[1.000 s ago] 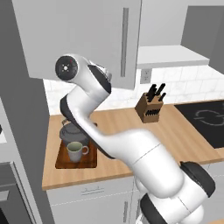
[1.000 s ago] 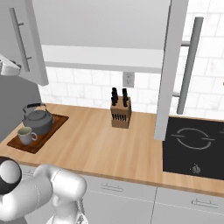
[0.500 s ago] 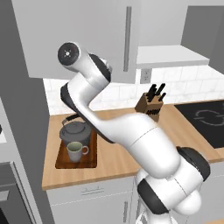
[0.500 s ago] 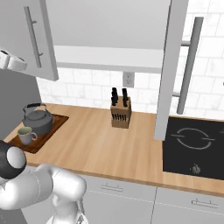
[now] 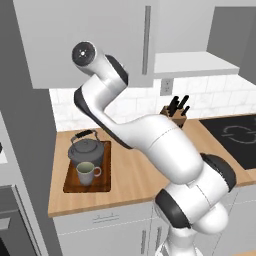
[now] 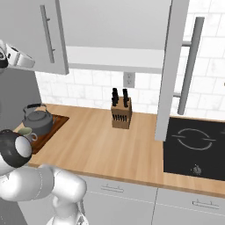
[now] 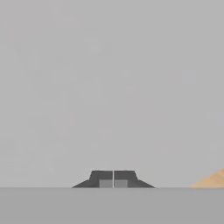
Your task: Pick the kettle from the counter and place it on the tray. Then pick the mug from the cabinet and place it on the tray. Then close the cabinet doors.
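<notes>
Standing upright on tray [image 5: 70, 186]: kettle [image 5: 86, 151], mug [image 5: 87, 173]; tray's long axis front-to-back

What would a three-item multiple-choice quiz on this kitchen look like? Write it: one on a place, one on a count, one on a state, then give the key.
1. Where is the mug?
A. on the cabinet shelf
B. on the tray, in front of the kettle
C. on the hob

2. How many things stand on the tray?
A. one
B. two
C. three

3. How do the tool's fingers stand?
A. wide apart
B. closed on the mug
C. together, holding nothing

Key: 1 B, the left base view shows the mug on the tray before the kettle. 2 B, kettle and mug alone stand there. 3 C, the hand view shows the fingertips touching with nothing between.
</notes>
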